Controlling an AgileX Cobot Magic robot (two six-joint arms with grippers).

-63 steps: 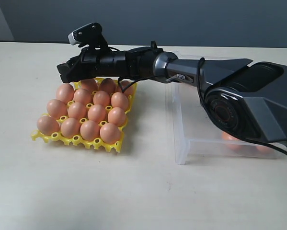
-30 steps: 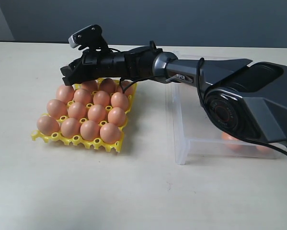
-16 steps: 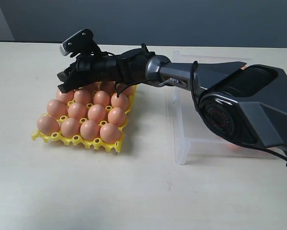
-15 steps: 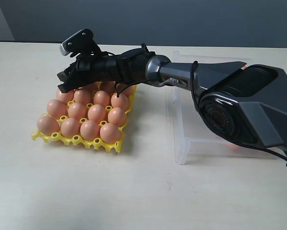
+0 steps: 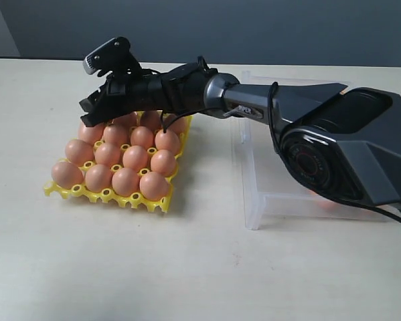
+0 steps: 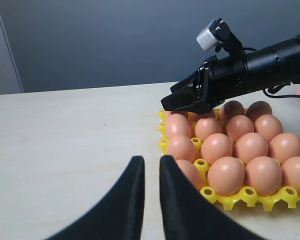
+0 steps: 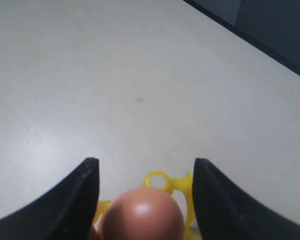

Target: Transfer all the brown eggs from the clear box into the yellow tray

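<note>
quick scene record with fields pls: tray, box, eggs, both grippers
clear box: partly behind the right arm, something orange showing inside
yellow tray: left of the box in the exterior view, rows of brown eggs in its cups
right gripper: open, straddling the corner egg
left gripper: barely open, empty, away from the tray

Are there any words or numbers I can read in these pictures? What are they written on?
Small white marking on the right arm: too small and blurred to read.
Brown eggs, yellow tray, clear box: no writing shows on them.
There is no other text in any view.
</note>
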